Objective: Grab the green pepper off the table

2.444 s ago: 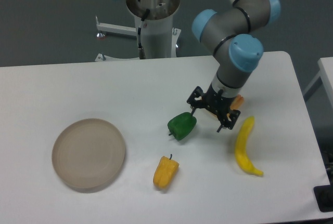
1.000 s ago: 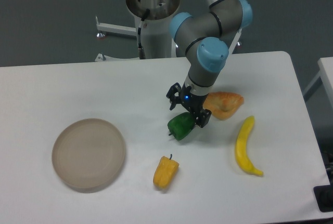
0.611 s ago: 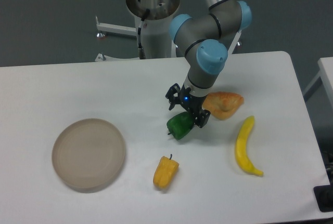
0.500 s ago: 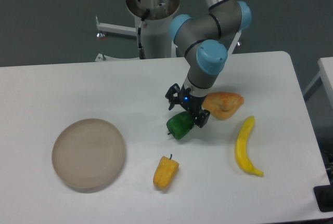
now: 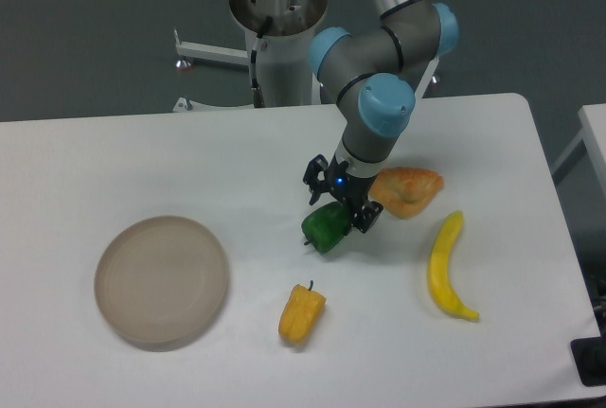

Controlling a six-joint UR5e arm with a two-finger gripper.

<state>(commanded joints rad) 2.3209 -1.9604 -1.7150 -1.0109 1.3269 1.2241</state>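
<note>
The green pepper (image 5: 323,229) lies on the white table (image 5: 142,162) near its middle, stem pointing to the lower left. My gripper (image 5: 339,211) is down over the pepper's upper right part. Its black fingers stand on either side of the pepper and look closed against it. The fingertips are partly hidden by the pepper and the gripper body. The pepper rests on the table.
A yellow pepper (image 5: 301,312) lies in front of the green one. An orange food item (image 5: 408,189) sits just right of the gripper and a banana (image 5: 445,267) further right. A round beige plate (image 5: 161,281) is at the front left. The robot base (image 5: 281,39) stands behind the table.
The gripper moved left from beside the orange item to over the green pepper and came down on it. In the last second the pepper shifted slightly to the left.
</note>
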